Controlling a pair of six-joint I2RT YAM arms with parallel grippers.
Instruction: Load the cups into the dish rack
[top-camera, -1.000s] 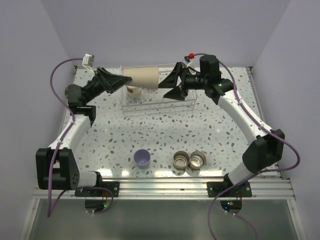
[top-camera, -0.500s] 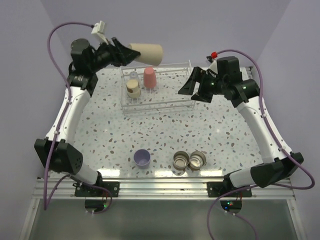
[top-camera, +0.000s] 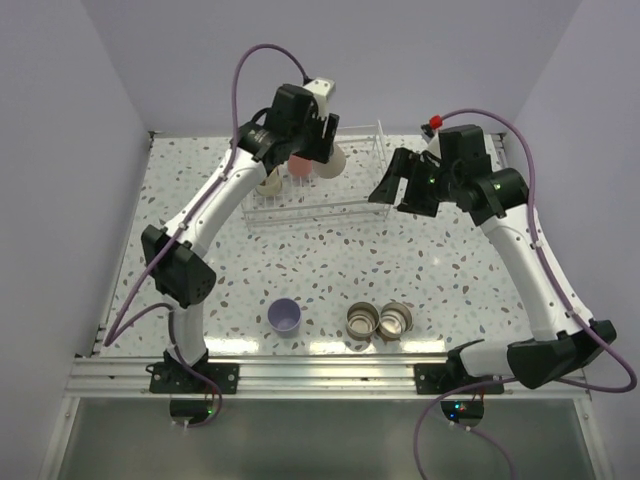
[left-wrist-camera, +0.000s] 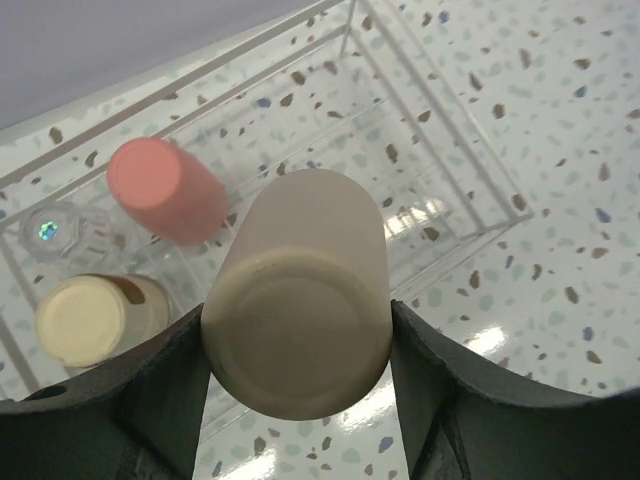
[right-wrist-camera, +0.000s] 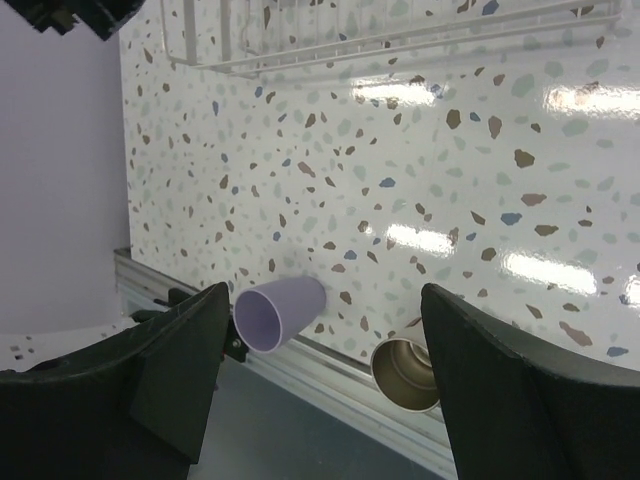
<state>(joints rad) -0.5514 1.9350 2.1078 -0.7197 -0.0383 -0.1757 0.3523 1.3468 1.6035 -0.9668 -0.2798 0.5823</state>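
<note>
My left gripper (top-camera: 312, 150) (left-wrist-camera: 297, 330) is shut on the larger beige cup (top-camera: 331, 163) (left-wrist-camera: 300, 300), which hangs base-up over the middle of the dish rack (top-camera: 362, 195) (left-wrist-camera: 440, 130). In the rack's left part stand a coral-red cup (top-camera: 298, 166) (left-wrist-camera: 165, 190), a tan-based steel cup (top-camera: 268, 181) (left-wrist-camera: 90, 320) and a tiny clear cup (left-wrist-camera: 55, 230). A lavender cup (top-camera: 285, 316) (right-wrist-camera: 275, 312) and two steel cups (top-camera: 363, 322) (top-camera: 396, 320) (right-wrist-camera: 405, 372) stand near the front edge. My right gripper (top-camera: 395, 182) (right-wrist-camera: 328, 295) is open and empty, right of the rack.
The aluminium rail (top-camera: 330, 372) runs along the near table edge, just in front of the front cups. Purple walls close in the table on three sides. The rack's right half (top-camera: 355, 180) holds no cups.
The right gripper drew back from the beige cup to the right. The left arm swung the cup down from the far left to above the rack.
</note>
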